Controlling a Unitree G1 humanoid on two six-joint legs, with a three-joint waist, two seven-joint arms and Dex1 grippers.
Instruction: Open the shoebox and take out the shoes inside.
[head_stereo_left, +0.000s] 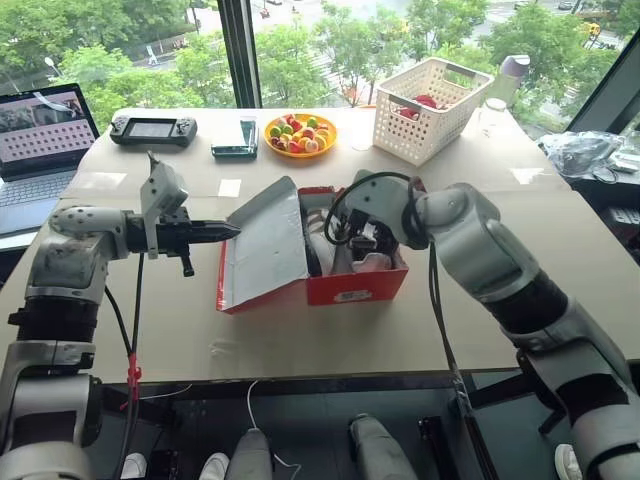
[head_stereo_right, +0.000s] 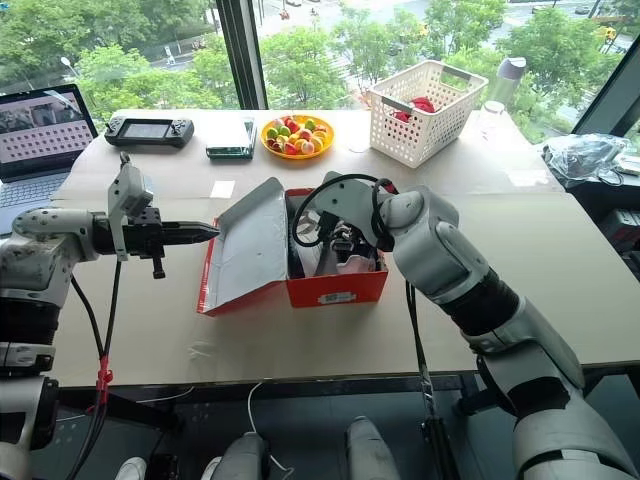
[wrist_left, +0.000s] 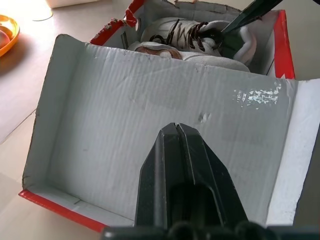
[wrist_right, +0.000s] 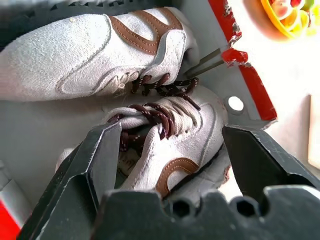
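Shoebox (head_stereo_left: 340, 285) sits open on the counter (head_stereo_left: 560, 250), left fingers (head_stereo_left: 215, 231) pinched shut at its lid's nine o'clock, right fingers (wrist_right: 165, 150) spread wide astride one of the shoes (wrist_right: 170, 145)

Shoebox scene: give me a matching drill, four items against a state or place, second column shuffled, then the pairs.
Column one:
1. shoebox lid
2. left gripper
3. right gripper
4. orange plate of fruit

Column two:
A. fingers shut, just outside the raised lid
B. open, grey-white inside showing
C. on the table beyond the shoebox
D. jaws wide, either side of a whitish sneaker in the box

Pairs: 1-B, 2-A, 3-D, 4-C
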